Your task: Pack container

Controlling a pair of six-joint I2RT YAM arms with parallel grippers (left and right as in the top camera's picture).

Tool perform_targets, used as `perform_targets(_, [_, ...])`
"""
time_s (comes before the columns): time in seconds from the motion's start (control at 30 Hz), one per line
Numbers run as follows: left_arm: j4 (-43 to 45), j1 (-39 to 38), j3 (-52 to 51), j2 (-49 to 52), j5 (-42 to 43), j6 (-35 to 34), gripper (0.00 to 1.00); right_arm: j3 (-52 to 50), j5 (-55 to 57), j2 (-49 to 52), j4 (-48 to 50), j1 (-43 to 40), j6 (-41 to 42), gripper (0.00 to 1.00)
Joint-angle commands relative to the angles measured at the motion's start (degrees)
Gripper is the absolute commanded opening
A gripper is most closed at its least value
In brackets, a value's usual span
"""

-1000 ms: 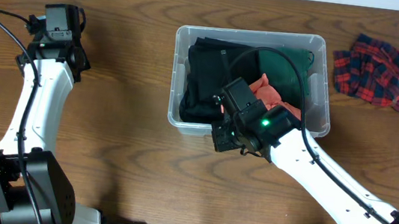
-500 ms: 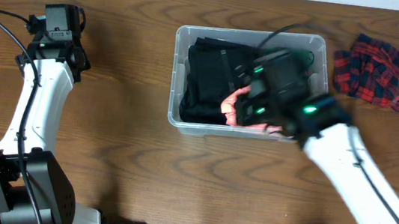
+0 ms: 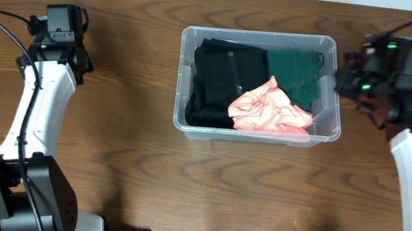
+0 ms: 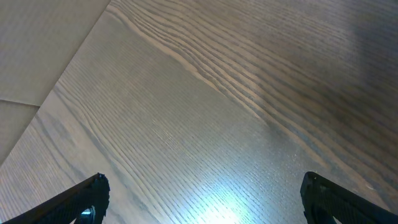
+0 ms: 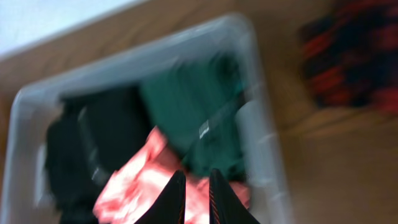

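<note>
Right claw (image 5: pixel 196 179) swung off container (image 3: pixel 265 35), pinched narrow (empty) | left claw (image 4: pixel 202 199) wide | 3 garments (image 3: pixel 268 113) inside, 1 plaid cloth (image 5: pixel 348 56) outside

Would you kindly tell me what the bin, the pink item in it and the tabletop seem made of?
The container looks like clear, glossy plastic, given its see-through walls. The pink cloth seems soft fabric, given its crumpled folds. The table appears wood or wood-look laminate, with visible grain and a light glare.
</note>
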Motion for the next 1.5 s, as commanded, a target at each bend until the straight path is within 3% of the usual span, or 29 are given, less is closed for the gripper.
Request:
perform_targets(0.0, [-0.2, 0.22, 0.79, -0.72, -0.92, 0.57, 0.98, 0.74, 5.16, 0.04, 3.23, -4.48, -0.61, 0.12])
perform_targets(0.1, [-0.2, 0.22, 0.79, -0.74, -0.92, 0.57, 0.98, 0.7, 12.07, 0.92, 7.74, -7.32, -0.61, 0.01])
perform_targets(0.3, [-0.17, 0.22, 0.79, -0.74, -0.92, 0.57, 0.98, 0.7, 23.06, 4.46, 14.69, -11.56, 0.66, 0.01])
perform_targets(0.47, [-0.17, 0.22, 0.79, -0.74, -0.92, 0.57, 0.98, 0.68, 23.34, 9.22, 21.7, -16.13, 6.05, 0.01])
perform_targets(0.9, [-0.2, 0.22, 0.79, -0.74, -0.92, 0.57, 0.98, 0.7, 22.05, 25.2, 41.83, -26.77, 8.68, 0.01])
perform_targets(1.1, [-0.2, 0.22, 0.79, -0.74, -0.92, 0.57, 0.98, 0.7, 21.94, 32.28, 48.41, -30.36, 15.72, 0.01])
perform_targets(1.47, [-0.2, 0.22, 0.79, -0.74, -0.92, 0.57, 0.98, 0.7, 20.09, 41.75, 54.73, -32.92, 15.91, 0.01])
